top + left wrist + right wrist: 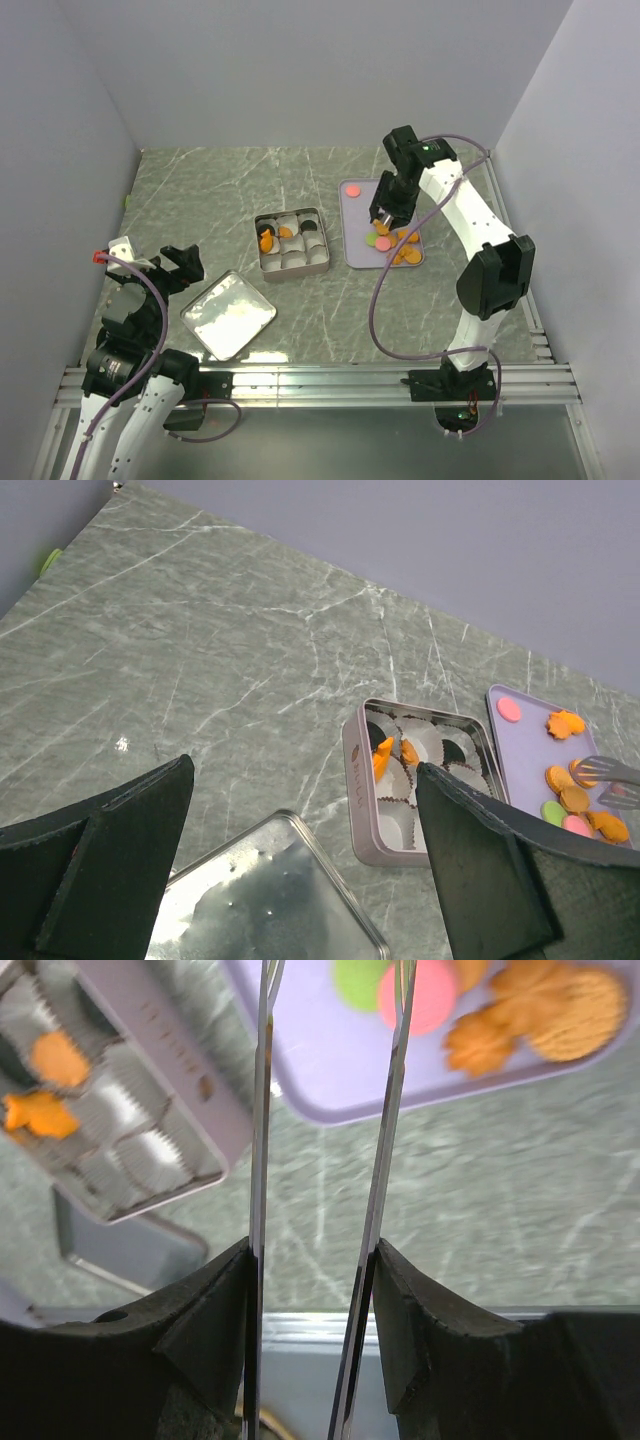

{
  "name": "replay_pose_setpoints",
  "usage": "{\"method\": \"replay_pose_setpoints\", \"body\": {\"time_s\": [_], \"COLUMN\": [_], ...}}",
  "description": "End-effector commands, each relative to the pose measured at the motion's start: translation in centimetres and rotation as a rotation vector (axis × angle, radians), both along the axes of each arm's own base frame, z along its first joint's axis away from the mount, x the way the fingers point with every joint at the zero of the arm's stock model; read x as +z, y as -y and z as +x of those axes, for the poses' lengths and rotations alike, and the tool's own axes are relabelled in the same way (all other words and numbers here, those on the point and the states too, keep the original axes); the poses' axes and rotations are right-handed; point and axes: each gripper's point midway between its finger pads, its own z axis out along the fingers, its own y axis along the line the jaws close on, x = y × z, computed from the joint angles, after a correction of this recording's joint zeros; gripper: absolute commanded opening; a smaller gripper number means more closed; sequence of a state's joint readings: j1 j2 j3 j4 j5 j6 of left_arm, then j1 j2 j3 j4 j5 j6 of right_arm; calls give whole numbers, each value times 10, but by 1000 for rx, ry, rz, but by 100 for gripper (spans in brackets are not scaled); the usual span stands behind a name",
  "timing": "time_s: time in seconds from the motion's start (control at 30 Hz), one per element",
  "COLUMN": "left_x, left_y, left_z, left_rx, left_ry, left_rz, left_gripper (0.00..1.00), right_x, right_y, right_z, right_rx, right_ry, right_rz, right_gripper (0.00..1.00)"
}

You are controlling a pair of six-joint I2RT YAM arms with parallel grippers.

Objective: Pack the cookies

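Orange, pink and green cookies (400,245) lie on the lavender tray (355,215); one pink one sits alone at its far corner. A few orange and black ones are in the paper cups of the square tin (291,242). My right gripper (385,210) hangs over the tray, shut on a pair of thin metal tongs (262,1110) that point down at the pink (425,990) and green (358,980) cookies. The tong tips (600,770) hover just above the orange cookies, slightly apart. My left gripper (303,770) stands wide open and holds nothing, above the tin's lid (260,900).
The silver lid (228,313) lies flat near the front left, in front of the tin. Grey walls close in the table on the left, back and right. A metal rail (320,380) runs along the near edge.
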State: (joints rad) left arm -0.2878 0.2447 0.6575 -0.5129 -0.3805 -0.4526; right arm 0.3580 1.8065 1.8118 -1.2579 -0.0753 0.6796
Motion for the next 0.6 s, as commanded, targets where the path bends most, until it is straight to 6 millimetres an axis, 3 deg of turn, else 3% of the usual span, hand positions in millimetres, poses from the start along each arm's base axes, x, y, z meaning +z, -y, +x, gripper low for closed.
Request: {"method": "replay_pose_setpoints", "body": {"time_s": [0.0, 0.27, 0.57], "left_x": [7, 6, 6], "left_y": [0, -1, -3], "left_z": [2, 2, 2], "left_rx": [-3, 3, 18], "left_ry": [30, 29, 26], "left_rz": [4, 5, 3], "left_gripper": [99, 99, 99], "right_x": [12, 1, -17], "right_y": [21, 30, 24], "right_z": [1, 6, 11], "right_rx": [21, 35, 54], "right_ry": [48, 21, -7], "right_rz": [-77, -124, -114], "right_gripper": [55, 55, 56]}}
